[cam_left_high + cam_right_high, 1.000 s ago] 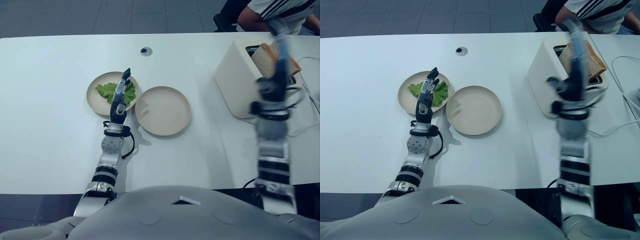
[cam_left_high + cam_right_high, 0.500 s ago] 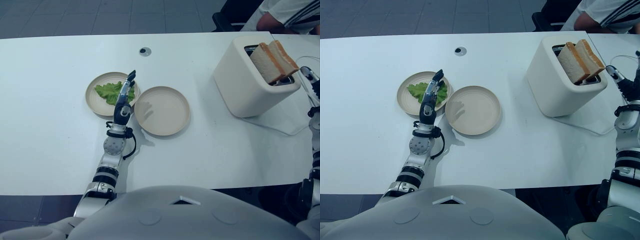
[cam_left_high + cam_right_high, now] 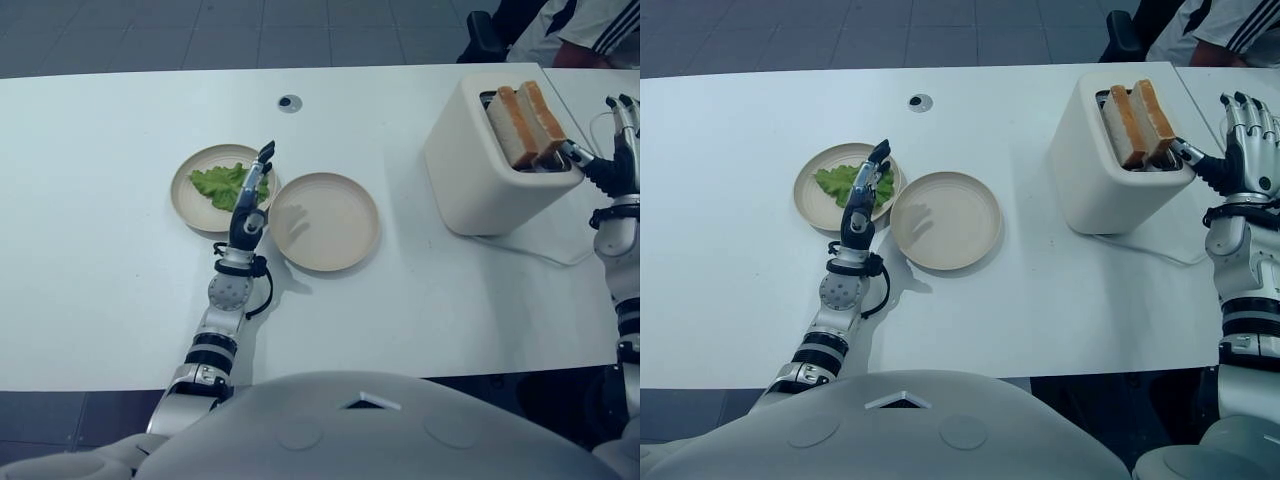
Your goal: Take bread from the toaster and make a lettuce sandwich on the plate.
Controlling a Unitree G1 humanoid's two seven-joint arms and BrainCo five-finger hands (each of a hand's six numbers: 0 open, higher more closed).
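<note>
A cream toaster (image 3: 1110, 160) stands at the right of the white table with two bread slices (image 3: 1137, 123) sticking up from its slots. My right hand (image 3: 1240, 140) is held open just right of the toaster, close to the bread, holding nothing. An empty beige plate (image 3: 945, 220) lies mid-table. To its left a second plate (image 3: 815, 195) carries a green lettuce leaf (image 3: 845, 183). My left hand (image 3: 866, 195) stands upright and open at that plate's right rim, beside the lettuce.
A thin cable (image 3: 1185, 260) runs from the toaster across the table to the right. A small round black fitting (image 3: 920, 101) sits in the table near its far edge. Bare table surface lies in front of both plates.
My right hand swung away from the toaster's front to the far right, then came back up beside the bread. The toaster sits shifted and turned slightly. My left hand stayed by the lettuce.
</note>
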